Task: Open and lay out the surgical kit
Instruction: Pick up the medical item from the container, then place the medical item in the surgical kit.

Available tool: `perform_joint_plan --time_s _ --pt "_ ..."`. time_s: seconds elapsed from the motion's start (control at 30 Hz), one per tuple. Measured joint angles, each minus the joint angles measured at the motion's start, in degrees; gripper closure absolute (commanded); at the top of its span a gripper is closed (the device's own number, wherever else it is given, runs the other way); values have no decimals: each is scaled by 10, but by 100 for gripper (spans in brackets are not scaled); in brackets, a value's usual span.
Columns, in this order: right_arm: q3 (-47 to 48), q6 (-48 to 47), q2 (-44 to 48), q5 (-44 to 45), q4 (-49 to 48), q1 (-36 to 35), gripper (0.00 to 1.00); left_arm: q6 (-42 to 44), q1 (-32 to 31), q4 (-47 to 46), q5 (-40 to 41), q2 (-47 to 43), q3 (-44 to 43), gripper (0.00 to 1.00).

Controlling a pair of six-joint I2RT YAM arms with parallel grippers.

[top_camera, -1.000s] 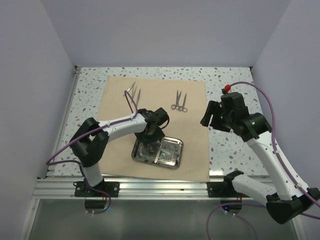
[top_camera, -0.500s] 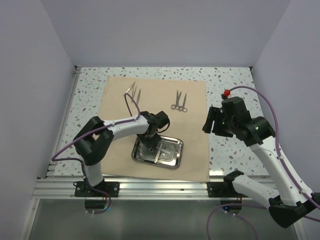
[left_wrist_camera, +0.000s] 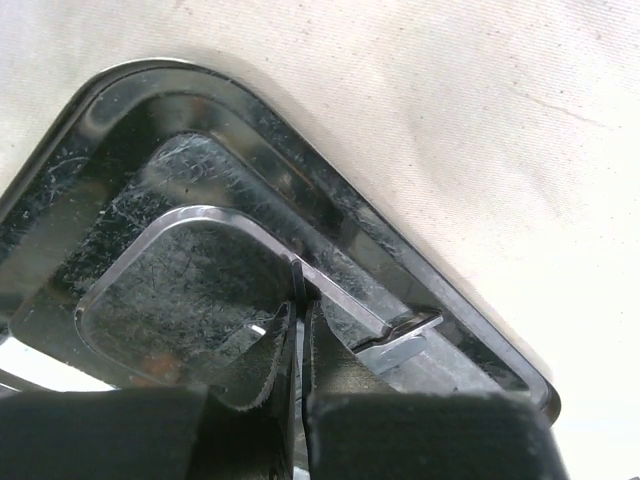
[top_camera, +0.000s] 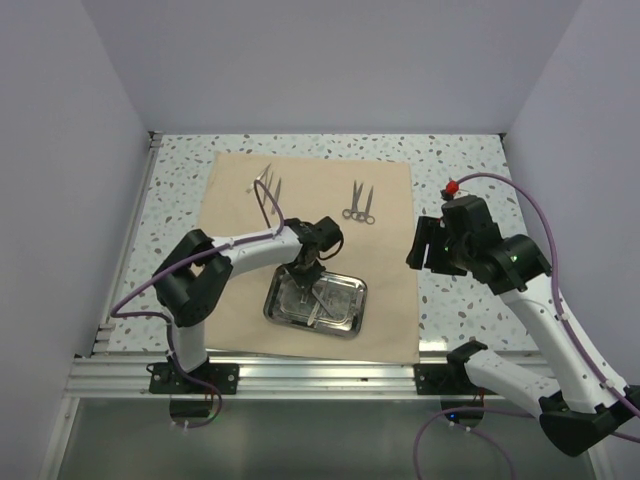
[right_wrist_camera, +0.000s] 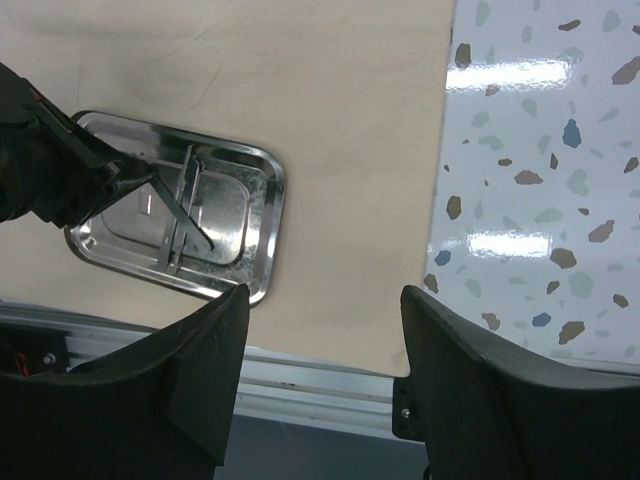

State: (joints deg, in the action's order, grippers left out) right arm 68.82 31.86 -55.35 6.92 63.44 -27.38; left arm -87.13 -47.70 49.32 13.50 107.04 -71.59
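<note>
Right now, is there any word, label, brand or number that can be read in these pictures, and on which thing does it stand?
None: no readable text in any view.
The steel tray, the tan cloth, the scissors and the tweezers carry no visible writing.

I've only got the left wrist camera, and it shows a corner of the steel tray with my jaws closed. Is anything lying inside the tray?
Observer: Yes. The right wrist view shows thin metal instruments lying crossed in the steel tray, right beside the left gripper.
Operator: What's out on the cloth?
Observer: Two scissors lie side by side on the cloth, beyond the tray's far side.
Operator: And where's the right arm?
Observer: The right gripper hangs by the cloth's right edge, jaws open, holding nothing.
</note>
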Motion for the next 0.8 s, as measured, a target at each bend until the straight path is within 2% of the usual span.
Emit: perform_joint_plan --time_s 0.27,0.5,0.7,0.8 --pt "0 0 0 11 0 0 35 67 1 -2 16 0 -14 100" --pt "0 3 0 17 0 0 35 185 1 17 44 -7 -106 100" --pt "0 14 -5 32 0 0 35 331 13 34 78 -12 -230 100" --pt "0 21 -14 40 -1 0 36 428 43 -9 58 -11 -266 100"
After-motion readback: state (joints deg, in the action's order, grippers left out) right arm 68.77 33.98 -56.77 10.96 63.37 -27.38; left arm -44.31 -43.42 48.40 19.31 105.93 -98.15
